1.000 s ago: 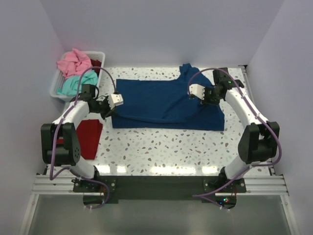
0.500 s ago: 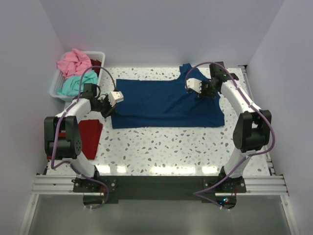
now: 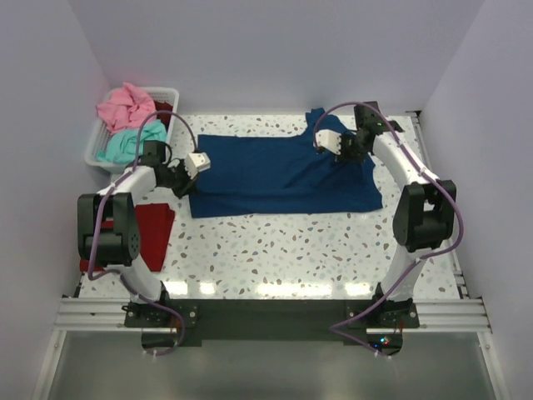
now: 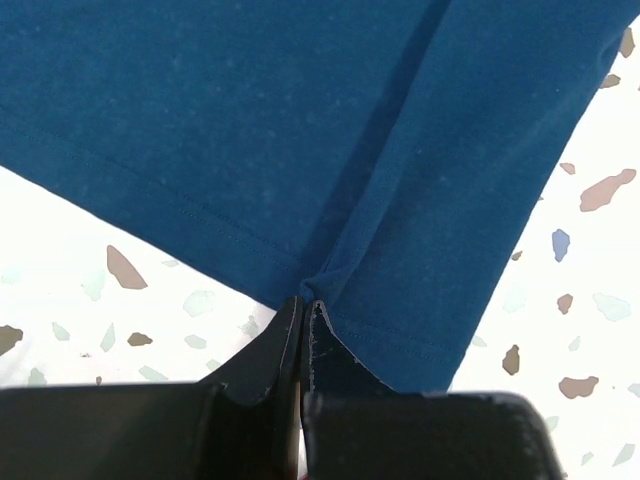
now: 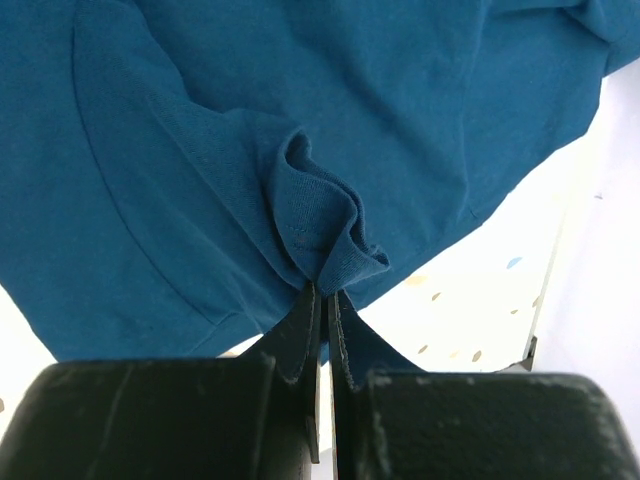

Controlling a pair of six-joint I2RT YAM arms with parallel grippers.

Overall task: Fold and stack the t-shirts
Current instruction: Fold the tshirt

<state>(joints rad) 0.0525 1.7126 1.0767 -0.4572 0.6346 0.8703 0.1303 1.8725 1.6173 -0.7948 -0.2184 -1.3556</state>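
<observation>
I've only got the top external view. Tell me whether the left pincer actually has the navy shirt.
Observer: Yes. In the left wrist view the left pincer is shut on the hemmed edge of the navy t-shirt.
Operator: Now the right one.
Observer: The right pincer is shut on a small bunched fold of the same shirt.
Operator: Report any creases on the left.
Observer: One crease runs from the left grip up across the cloth.
</observation>
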